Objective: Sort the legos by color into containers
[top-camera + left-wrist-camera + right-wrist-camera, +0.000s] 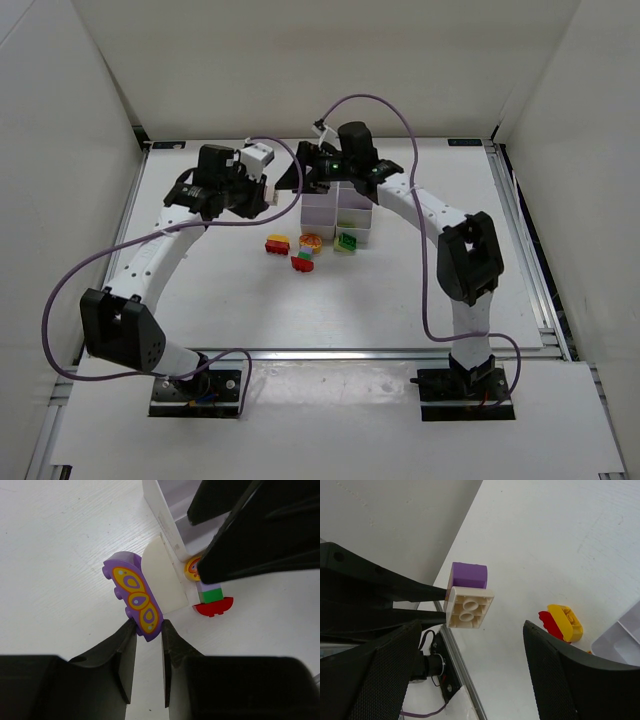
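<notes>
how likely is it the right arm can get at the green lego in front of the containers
Probably yes: the green lego sits uncovered on the table before the containers, and the right claw is open and empty.

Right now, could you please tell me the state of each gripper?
Left gripper: shut on the purple studded plastic brick joined to a cream brick.
Right gripper: open, holding nothing.
</notes>
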`<action>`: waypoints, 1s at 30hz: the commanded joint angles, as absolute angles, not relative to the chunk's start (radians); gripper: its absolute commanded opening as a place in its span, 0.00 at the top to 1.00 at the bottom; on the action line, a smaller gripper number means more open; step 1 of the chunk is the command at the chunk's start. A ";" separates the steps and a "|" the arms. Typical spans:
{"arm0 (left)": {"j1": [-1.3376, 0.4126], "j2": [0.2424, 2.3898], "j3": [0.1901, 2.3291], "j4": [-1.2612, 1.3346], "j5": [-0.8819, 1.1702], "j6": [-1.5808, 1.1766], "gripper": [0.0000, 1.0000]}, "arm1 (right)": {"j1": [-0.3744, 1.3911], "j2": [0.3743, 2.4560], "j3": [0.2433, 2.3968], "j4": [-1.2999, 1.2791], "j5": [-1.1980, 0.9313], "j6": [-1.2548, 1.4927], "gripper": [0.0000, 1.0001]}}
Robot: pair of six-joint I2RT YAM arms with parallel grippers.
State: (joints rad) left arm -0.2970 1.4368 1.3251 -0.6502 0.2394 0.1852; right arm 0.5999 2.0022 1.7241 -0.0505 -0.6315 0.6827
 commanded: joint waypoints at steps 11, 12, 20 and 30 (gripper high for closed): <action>-0.302 1.445 1.388 -0.621 0.267 0.173 0.90 | 0.629 2.042 1.802 -0.026 -0.634 0.696 0.17; -0.302 1.448 1.390 -0.621 0.267 0.173 0.90 | 0.633 2.042 1.804 -0.023 -0.630 0.695 0.18; -0.302 1.451 1.387 -0.615 0.272 0.167 0.90 | 0.655 2.056 1.819 -0.014 -0.627 0.703 0.35; -0.304 1.456 1.397 -0.603 0.270 0.167 0.90 | 0.658 2.068 1.825 -0.017 -0.634 0.713 0.72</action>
